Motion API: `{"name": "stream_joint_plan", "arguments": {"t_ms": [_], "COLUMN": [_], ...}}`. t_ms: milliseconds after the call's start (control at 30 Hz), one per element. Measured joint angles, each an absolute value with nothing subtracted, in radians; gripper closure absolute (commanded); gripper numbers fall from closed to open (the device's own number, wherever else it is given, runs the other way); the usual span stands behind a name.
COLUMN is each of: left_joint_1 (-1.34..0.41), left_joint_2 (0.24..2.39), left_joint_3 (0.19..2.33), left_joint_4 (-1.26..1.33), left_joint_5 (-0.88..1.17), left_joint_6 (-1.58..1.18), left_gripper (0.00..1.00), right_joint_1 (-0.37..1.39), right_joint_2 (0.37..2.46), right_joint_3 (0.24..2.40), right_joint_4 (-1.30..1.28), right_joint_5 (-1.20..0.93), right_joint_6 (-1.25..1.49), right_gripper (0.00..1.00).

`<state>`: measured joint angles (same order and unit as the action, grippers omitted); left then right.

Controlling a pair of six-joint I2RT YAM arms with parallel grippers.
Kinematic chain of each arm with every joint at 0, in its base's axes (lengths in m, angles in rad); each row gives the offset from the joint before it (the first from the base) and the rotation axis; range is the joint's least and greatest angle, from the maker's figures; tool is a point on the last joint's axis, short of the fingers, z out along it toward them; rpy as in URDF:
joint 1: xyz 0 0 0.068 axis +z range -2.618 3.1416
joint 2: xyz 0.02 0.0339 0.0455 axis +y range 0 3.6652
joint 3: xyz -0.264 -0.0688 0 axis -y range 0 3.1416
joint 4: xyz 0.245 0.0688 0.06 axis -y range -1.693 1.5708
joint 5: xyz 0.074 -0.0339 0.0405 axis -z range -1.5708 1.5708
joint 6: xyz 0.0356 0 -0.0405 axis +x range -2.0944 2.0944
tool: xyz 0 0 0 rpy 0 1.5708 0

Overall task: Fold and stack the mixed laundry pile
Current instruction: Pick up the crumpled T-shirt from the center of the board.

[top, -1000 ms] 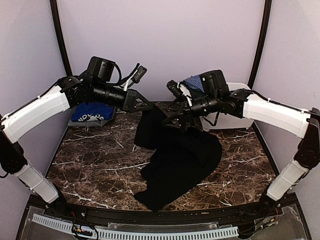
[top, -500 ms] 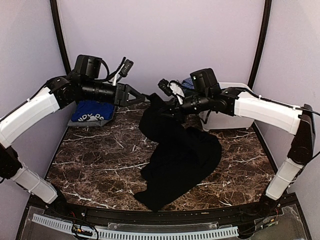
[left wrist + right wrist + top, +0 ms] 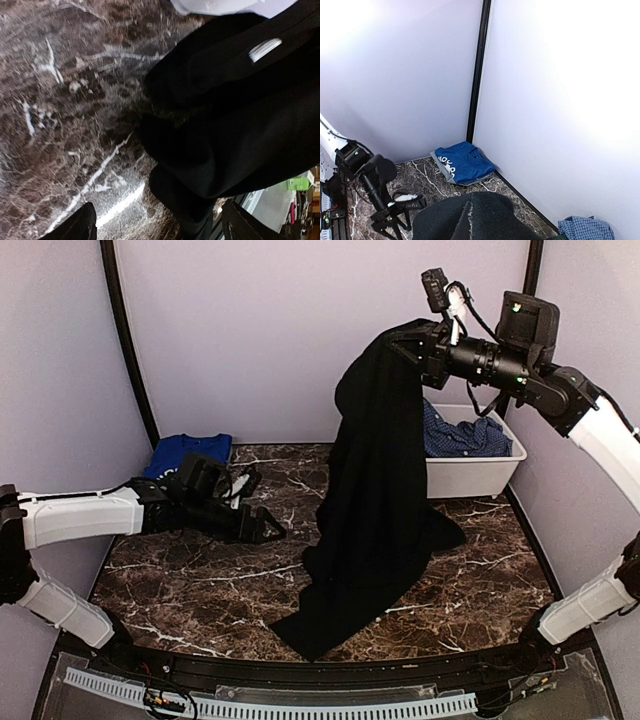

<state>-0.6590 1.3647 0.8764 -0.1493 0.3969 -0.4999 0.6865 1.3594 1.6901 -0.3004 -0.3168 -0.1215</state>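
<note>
A large black garment point(image 3: 375, 480) hangs from high at the back right down to the marble table point(image 3: 180, 580), where its lower end lies bunched. My right gripper point(image 3: 408, 344) is shut on its top edge. In the right wrist view the black cloth point(image 3: 470, 220) covers the fingers. My left gripper point(image 3: 266, 530) sits low over the table, left of the garment, open and holding nothing. The left wrist view shows the black folds point(image 3: 235, 115) just ahead of its spread fingertips point(image 3: 82, 222). A folded royal-blue printed tee point(image 3: 188, 453) lies at the back left.
A white bin point(image 3: 475, 472) stands at the back right and holds a blue checked shirt point(image 3: 462, 435). Walls enclose the table on three sides. Bare marble shows at the front left and front right.
The left gripper let go of the black garment, opened and dropped low to the left. The right gripper shut on the garment and lifted it high toward the back right.
</note>
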Motion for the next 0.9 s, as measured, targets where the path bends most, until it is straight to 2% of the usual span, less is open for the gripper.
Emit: {"name": "stream_joint_plan", "arguments": {"t_ms": [233,467,700,733,800,900], "left_joint_1": [-0.834,-0.913,-0.952,-0.952,-0.951,-0.940], "left_joint_2": [1.433,1.527,1.662,1.660,1.643,1.573], "left_joint_3": [0.811,0.755,0.846,0.868,0.896,0.899], "left_joint_4": [0.012,0.249,0.243,0.220,0.208,0.210], "left_joint_5": [0.295,0.241,0.074,0.029,-0.037,-0.107], "left_joint_6": [-0.478,-0.414,-0.400,-0.399,-0.403,-0.408], "left_gripper": [0.15,0.14,0.31,0.32,0.42,0.45], "right_joint_1": [0.686,0.686,0.686,0.686,0.686,0.686], "right_joint_2": [1.367,1.376,1.367,1.362,1.342,1.305], "right_joint_3": [1.708,1.738,1.771,1.771,1.771,1.771], "right_joint_4": [-0.347,-0.380,-0.403,-0.406,-0.419,-0.423], "right_joint_5": [-0.241,-0.176,-0.136,-0.130,-0.121,-0.113], "right_joint_6": [-0.102,-0.091,-0.074,-0.073,-0.070,-0.069], "right_gripper": [1.00,1.00,1.00,1.00,1.00,1.00]}}
